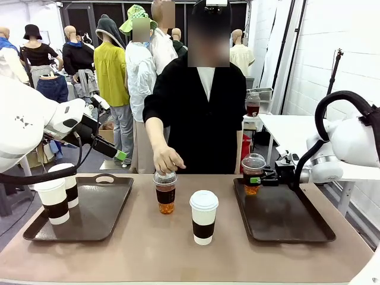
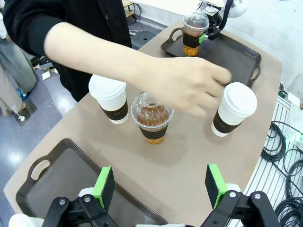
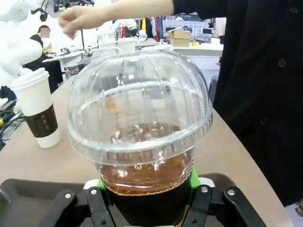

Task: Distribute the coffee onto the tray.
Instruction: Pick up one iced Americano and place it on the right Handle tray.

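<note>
So far, two paper cups (image 1: 54, 202) sit on the left tray (image 1: 101, 208). The right gripper (image 1: 260, 178) clamps a clear cup (image 1: 253, 165) at the right tray (image 1: 291, 217), perhaps resting there. The left gripper (image 2: 159, 185) gapes empty, and other cups (image 2: 234, 106) wait mid-table.

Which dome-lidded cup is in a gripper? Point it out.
The cup at the right tray, clamped in the right gripper; the other cup stands mid-table under the person's hand.
</note>
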### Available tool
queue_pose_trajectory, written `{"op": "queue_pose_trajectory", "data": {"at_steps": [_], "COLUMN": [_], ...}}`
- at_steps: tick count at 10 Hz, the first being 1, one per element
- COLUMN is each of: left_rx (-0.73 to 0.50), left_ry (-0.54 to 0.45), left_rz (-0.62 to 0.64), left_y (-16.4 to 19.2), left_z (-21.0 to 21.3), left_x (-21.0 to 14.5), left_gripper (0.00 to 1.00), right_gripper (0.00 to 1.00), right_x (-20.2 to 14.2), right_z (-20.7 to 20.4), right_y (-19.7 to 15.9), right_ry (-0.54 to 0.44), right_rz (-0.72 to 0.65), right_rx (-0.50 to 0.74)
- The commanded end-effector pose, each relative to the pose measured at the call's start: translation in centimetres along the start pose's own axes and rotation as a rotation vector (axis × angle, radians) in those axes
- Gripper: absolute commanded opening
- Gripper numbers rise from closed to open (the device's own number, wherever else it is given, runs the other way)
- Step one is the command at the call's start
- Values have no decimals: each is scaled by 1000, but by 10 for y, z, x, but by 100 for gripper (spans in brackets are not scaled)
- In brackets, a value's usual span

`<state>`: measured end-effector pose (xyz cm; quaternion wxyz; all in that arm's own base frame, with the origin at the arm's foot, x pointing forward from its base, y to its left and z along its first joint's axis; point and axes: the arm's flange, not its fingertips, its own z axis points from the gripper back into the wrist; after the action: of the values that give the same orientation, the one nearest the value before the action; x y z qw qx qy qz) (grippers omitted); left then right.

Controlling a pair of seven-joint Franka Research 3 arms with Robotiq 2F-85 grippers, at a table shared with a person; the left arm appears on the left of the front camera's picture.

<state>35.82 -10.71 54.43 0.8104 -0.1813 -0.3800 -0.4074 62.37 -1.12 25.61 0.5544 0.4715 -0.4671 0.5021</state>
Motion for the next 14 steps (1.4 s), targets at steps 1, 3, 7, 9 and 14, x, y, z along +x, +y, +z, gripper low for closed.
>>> {"op": "queue_pose_trajectory", "data": {"at_steps": [1, 3, 7, 9, 14], "left_rx": [-7, -7, -7, -7, -7], "left_ry": [2, 2, 2, 2, 2], "left_rz": [4, 4, 4, 4, 4], "left_y": [1, 1, 1, 1, 1], "left_z": [1, 1, 1, 1, 1], "left_x": [-1, -1, -1, -1, -1], "left_gripper": [100, 100, 100, 100, 100], "right_gripper": [66, 66, 66, 82, 100], "right_x": [1, -5, -19, -26, -25], "right_z": [-1, 2, 3, 4, 4], "right_y": [-15, -23, -33, -34, -26], "right_ry": [-40, -55, -60, -66, -83], "right_rz": [14, 3, -42, -76, -127], "right_rx": [-35, -63, -85, -86, -84]}}
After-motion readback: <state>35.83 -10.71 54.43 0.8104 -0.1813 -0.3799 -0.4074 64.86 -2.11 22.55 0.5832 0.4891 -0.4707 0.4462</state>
